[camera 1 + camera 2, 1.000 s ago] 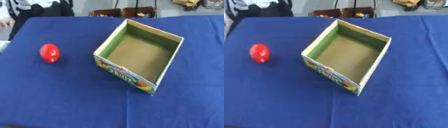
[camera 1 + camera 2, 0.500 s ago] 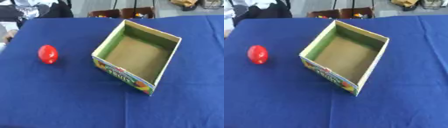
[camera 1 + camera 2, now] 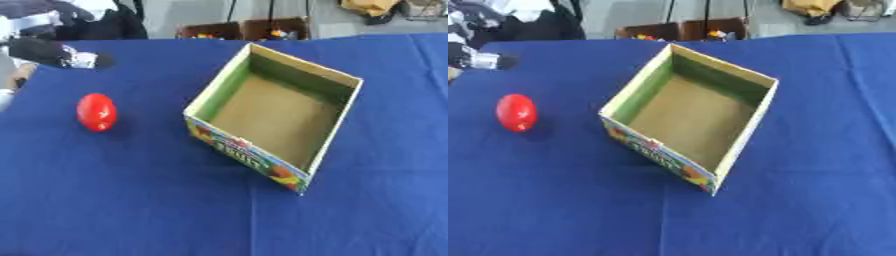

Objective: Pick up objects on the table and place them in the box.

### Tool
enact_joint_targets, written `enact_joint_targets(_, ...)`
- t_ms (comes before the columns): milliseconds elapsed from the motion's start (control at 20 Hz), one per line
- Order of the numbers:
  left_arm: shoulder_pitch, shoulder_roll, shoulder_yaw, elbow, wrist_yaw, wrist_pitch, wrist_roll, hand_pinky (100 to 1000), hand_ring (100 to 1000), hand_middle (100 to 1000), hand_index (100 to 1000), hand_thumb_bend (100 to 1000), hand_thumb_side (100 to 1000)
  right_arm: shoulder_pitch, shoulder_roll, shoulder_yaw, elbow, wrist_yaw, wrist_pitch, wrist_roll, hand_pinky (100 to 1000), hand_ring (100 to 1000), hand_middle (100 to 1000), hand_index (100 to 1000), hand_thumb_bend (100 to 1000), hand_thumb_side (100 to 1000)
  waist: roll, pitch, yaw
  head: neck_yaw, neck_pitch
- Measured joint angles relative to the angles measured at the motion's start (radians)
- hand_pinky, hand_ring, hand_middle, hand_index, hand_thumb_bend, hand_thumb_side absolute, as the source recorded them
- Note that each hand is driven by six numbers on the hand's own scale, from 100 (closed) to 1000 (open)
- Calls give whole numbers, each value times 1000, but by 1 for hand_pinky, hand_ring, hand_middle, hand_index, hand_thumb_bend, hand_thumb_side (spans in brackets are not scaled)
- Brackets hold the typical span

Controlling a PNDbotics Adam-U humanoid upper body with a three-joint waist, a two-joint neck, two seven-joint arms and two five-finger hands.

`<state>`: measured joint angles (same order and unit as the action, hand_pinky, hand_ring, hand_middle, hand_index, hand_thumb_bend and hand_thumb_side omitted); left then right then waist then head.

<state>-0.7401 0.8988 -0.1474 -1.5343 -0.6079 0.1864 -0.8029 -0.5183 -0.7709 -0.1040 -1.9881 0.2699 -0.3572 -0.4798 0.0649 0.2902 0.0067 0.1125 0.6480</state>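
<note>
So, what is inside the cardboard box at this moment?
The box holds nothing visible: only its bare brown floor and green inner walls show. The near walls hide a thin strip of the floor. The red object lies outside, on the blue table.

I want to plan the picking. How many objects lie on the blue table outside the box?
1: a red egg-shaped object lies on the blue tablecloth, left of the open cardboard box. The box looks empty; nothing seems hidden.

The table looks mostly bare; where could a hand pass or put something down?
Free blue tablecloth lies all along the near edge, right of the open cardboard box, and between it and the red egg-shaped object. Only the far-left corner, under my left gripper, is less open.
</note>
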Motion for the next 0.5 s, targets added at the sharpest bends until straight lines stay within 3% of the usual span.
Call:
enact_joint_targets(250, 1, -2, -3, 17, -6, 11, -84, 729, 880, 997, 1000, 636, 621, 0, 0, 0, 0, 0, 1, 1, 712, 787, 785, 844, 100, 1000, 0, 0, 1, 2, -5)
enact_joint_targets(400, 6, -2, -13, 35, 5, 7, -95, 756, 898, 1000, 1000, 646, 600, 0, 0, 0, 0, -2, 1, 1, 713, 786, 782, 844, 100, 1000, 0, 0, 0, 5, -8)
enact_joint_targets(500, 10, -2, -22, 44, 10, 1, -99, 766, 903, 1000, 1000, 600, 577, 0, 0, 0, 0, -3, 1, 1, 712, 785, 781, 844, 100, 1000, 0, 0, -1, 9, -8)
